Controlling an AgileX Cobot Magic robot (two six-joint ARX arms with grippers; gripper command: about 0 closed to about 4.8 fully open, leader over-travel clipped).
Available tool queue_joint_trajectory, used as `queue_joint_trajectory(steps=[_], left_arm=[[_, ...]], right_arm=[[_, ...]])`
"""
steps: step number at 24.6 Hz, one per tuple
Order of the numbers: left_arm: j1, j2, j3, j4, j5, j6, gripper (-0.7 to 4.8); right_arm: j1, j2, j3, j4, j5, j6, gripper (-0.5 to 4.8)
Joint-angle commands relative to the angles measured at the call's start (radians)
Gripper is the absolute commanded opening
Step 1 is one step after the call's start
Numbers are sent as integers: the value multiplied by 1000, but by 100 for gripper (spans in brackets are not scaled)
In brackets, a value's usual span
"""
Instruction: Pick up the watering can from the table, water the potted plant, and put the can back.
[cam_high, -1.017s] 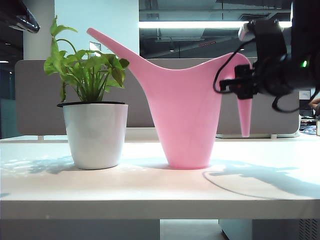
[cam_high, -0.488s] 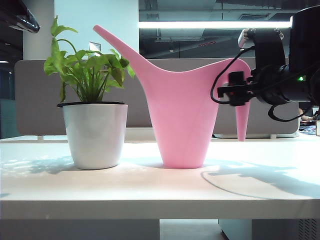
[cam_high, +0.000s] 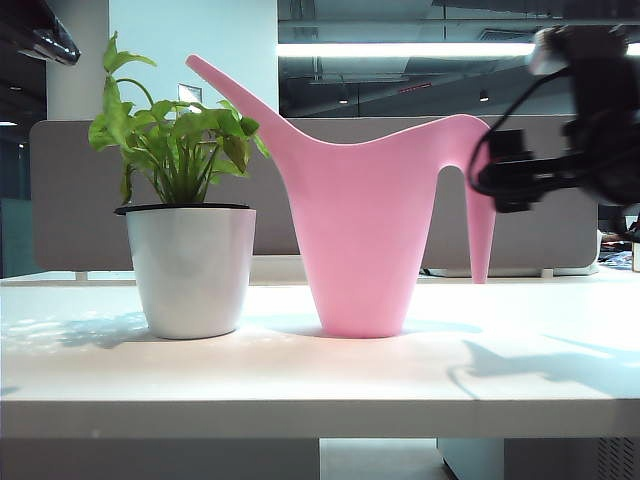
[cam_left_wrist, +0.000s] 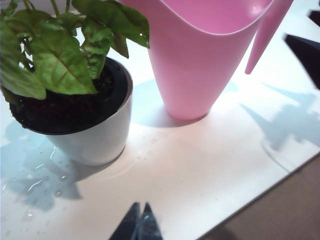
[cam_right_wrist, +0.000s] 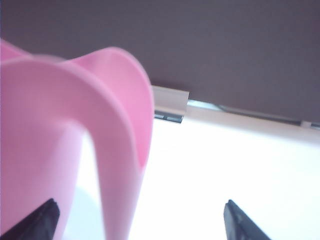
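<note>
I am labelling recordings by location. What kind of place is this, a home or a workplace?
Most likely an office or lab. Behind the white table stands a grey partition panel, and above it an open ceiling with exposed ducts and a long strip light. Nothing domestic shows.

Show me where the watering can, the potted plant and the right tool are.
watering can (cam_high: 365, 235), exterior view, middle of its body.
potted plant (cam_high: 190, 270), exterior view, white pot wall.
right tool (cam_right_wrist: 140, 220), right wrist view, between its open fingertips.

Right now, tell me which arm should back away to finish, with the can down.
Right. The right gripper hangs open beside the handle of the watering can, which stands on the table by the potted plant. The left gripper sits shut, apart from it.
</note>
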Motion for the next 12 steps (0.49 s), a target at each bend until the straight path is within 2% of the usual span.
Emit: queue_joint_trajectory(steps=[1,2,3,4,5,8,10,12], left_arm=[[4,-2,5,13,0,5,3],[8,-2,5,13,0,5,3],[21,-2,5,13,1,5,3],[44,-3,4,13,0,5,3],[80,-20,-3,13,0,5,3],[174,-97,-62,14,-1,5,3],[198,-154,-103,14,-8,5,3],[213,-274,-204,14,-7,5,3]], right_arm=[[27,-140,-111,20,4,8,278],[37,-183,-143,20,4,8,188],[58,-278,-208,19,1,8,49],[73,-351,-256,19,1,23,5],[80,-415,-297,16,0,55,-6],[94,-498,-294,-137,-6,112,-6],[99,-497,-294,-163,-5,113,-6],[99,-491,-294,-222,-6,113,-6]])
